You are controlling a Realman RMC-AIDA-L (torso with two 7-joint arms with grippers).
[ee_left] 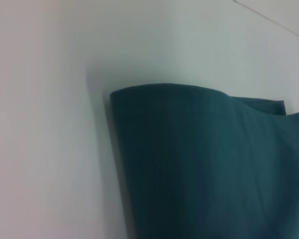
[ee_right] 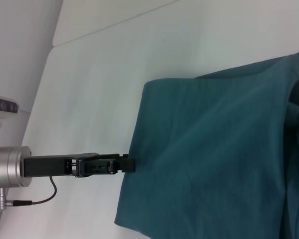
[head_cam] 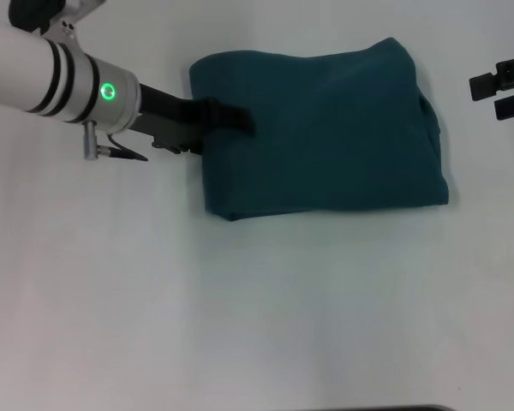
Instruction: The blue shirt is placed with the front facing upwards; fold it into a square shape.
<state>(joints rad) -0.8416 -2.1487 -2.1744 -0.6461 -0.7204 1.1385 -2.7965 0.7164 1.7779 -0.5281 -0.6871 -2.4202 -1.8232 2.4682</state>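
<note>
The blue shirt [head_cam: 325, 128] lies folded into a compact, roughly rectangular teal block at the upper middle of the white table; no lettering shows. My left gripper [head_cam: 233, 120] reaches in from the left and meets the shirt's left edge, its dark tip lying over the fabric. From the right wrist view, the left gripper [ee_right: 125, 165] touches that edge of the shirt [ee_right: 214, 159]. The left wrist view shows only the shirt [ee_left: 209, 164] close up, with a rounded folded edge. My right gripper [head_cam: 502, 89] hangs open at the far right, apart from the shirt.
The white table [head_cam: 257, 317] stretches bare in front of the shirt. The left arm's white forearm [head_cam: 34, 68], with its green light, crosses the upper left corner. A thin cable [head_cam: 120, 154] hangs below its wrist.
</note>
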